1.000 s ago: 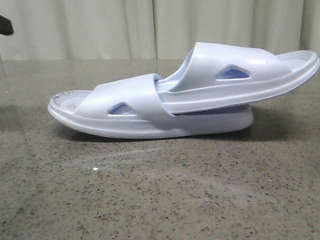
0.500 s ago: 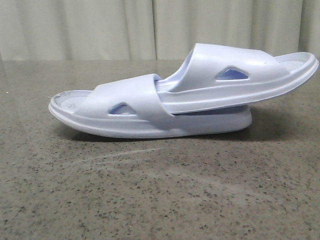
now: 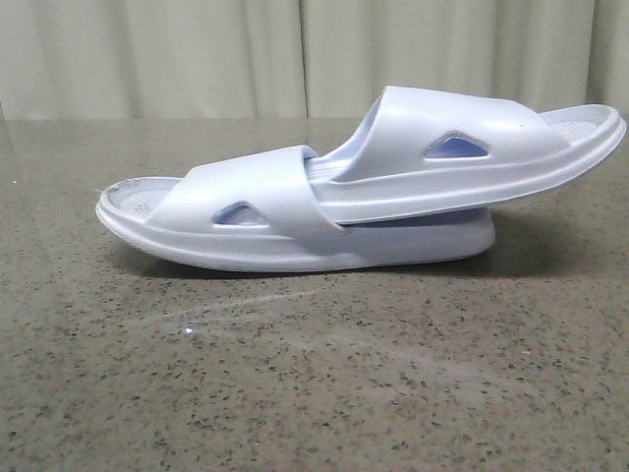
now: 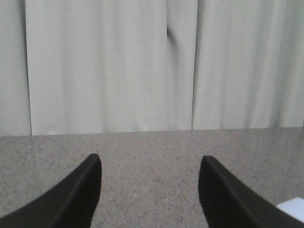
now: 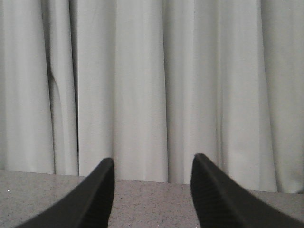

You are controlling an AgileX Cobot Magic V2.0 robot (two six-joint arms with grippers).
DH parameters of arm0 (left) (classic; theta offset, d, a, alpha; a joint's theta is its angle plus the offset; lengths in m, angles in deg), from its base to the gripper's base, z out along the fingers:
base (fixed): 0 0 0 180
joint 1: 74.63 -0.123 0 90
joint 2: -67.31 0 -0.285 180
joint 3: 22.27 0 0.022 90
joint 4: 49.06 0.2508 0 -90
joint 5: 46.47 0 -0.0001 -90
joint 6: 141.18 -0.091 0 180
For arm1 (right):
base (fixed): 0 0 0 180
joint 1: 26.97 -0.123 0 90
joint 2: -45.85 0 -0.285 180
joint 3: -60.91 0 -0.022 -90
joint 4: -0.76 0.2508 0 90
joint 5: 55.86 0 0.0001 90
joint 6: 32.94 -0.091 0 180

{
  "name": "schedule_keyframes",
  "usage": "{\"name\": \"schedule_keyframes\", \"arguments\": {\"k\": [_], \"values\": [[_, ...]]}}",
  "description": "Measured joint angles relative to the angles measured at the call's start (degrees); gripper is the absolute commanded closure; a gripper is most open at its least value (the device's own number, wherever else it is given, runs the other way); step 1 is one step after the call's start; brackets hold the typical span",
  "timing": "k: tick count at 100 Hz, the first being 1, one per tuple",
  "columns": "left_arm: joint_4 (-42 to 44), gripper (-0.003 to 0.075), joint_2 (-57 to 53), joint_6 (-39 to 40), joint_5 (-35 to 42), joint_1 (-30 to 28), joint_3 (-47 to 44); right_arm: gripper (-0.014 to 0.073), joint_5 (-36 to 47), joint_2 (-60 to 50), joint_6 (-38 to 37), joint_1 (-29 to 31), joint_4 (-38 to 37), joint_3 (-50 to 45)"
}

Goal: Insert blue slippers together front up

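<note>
Two pale blue-white slippers lie nested on the speckled grey table point(image 3: 295, 393) in the front view. The lower slipper point(image 3: 236, 221) rests flat, its strap at the left. The upper slipper point(image 3: 472, 147) has one end pushed under that strap and tilts up to the right. No gripper shows in the front view. My left gripper point(image 4: 148, 164) is open and empty over bare table; a pale slipper edge point(image 4: 292, 209) shows in a corner of the left wrist view. My right gripper point(image 5: 153, 164) is open and empty, facing the curtain.
A pale pleated curtain point(image 3: 295, 59) hangs behind the table's far edge. It also fills the left wrist view point(image 4: 109, 66) and the right wrist view point(image 5: 142, 71).
A dark part of the left arm at the front view's upper left edge has gone out of view. The slippers have hardly moved.
</note>
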Motion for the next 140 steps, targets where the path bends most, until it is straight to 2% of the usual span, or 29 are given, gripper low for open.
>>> {"name": "schedule_keyframes", "arguments": {"k": [14, 35, 45, 53, 63, 74, 89, 140], "values": [[0.1, 0.0323, -3.9, 0.0, 0.0, 0.0, -5.5, 0.0284, -2.4, -4.8, 1.0, 0.0, 2.7, -3.5], [0.1, 0.0327, -5.3, 0.1, 0.0, 0.0, -11.0, 0.0292, -3.6, -5.7, 1.1, 0.0, 4.8, -4.2], [0.1, 0.0328, -5.3, 0.1, 0.0, 0.0, -11.2, 0.0346, -3.4, -5.7, 1.2, 0.0, 5.7, -4.2], [0.0, 0.0346, -5.3, 0.1, 0.0, 0.0, -11.2, 0.0426, -2.4, -5.7, 1.2, 0.0, 5.8, -4.2], [0.0, 0.0414, -5.3, 0.1, 0.2, 0.4, -11.2, 0.0527, -0.4, -5.7, 1.2, 0.0, 6.3, -4.2], [0.0, 0.0528, -5.3, 0.1, 0.4, 2.3, -11.2, 0.0626, 0.6, -5.7, 1.2, 0.0, 6.5, -4.2], [-0.1, 0.0704, -5.3, 0.1, 2.1, 5.4, -11.2, 0.0685, 0.6, -5.7, 1.2, 0.0, 6.8, -4.2], [-0.2, 0.0704, -5.3, 0.1, 2.8, 6.1, -11.2, 0.0685, 0.6, -5.7, 1.2, 0.0, 7.1, -4.2]]}}
